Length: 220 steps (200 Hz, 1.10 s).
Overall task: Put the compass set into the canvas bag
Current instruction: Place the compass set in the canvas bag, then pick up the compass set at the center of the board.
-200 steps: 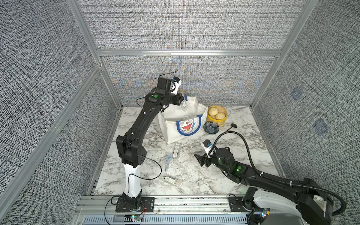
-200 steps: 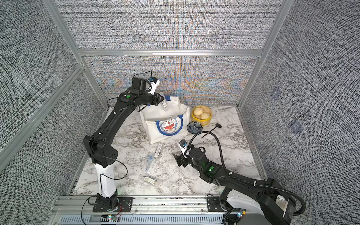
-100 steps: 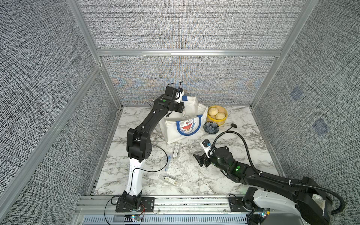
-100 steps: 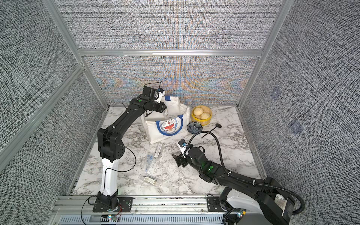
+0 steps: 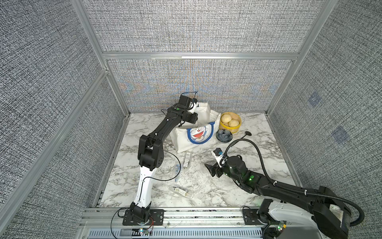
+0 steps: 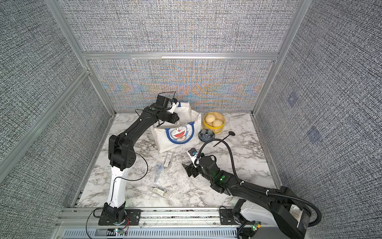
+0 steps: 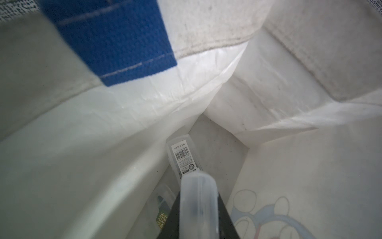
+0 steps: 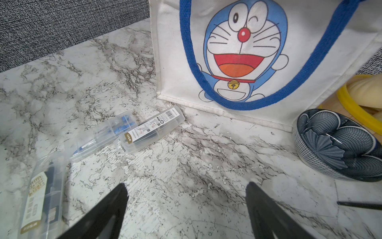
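I can read little. The clear plastic case with a white label (image 8: pixel 151 129), just beside the off-white canvas bag printed with a blue-and-white cartoon cat (image 8: pixel 167 62), carries a barcode and a brown end tab whose pale letters look like "M&G"; its fine print is too small for me. Inside the bag, the clear case lying deep down (image 7: pixel 183 159) shows a barcode and a round stamp, its lines unreadable. The tan label on the third clear case (image 8: pixel 39 192) is blurred

The canvas bag (image 5: pixel 199 132) is entered from above by the left arm (image 5: pixel 163 128). The right gripper (image 5: pixel 213 170) is held low over the marble table (image 5: pixel 264 153), jaws parted, near three clear cases (image 5: pixel 187 162) (image 5: pixel 177 170) (image 5: pixel 182 191).
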{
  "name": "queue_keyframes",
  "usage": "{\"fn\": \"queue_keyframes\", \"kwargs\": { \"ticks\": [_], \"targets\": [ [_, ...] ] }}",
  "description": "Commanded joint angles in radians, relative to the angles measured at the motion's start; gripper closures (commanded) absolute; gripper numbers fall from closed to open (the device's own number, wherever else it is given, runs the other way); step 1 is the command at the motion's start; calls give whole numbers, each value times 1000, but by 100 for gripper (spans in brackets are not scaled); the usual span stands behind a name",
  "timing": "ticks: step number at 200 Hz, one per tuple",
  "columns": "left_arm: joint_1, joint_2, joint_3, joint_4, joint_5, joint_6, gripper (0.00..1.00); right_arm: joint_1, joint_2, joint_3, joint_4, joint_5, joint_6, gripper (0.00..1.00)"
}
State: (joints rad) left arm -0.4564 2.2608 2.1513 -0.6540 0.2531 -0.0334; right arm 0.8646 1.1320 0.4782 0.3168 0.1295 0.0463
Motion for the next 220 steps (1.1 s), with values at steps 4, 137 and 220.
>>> {"fn": "queue_keyframes", "kwargs": {
  "ticks": [4, 137, 220],
  "targets": [
    [-1, 4, -6, -88, -25, 19, 72, 2, -1, 6, 3, 5, -2, 12],
    [-3, -161, 66, -145, 52, 11, 46, 4, 43, 22, 7, 39, -2, 12],
    [-2, -457, -217, -72, 123, -19, 45, 4, 123, 102, -109, -16, 26, 12]
  ]
}}
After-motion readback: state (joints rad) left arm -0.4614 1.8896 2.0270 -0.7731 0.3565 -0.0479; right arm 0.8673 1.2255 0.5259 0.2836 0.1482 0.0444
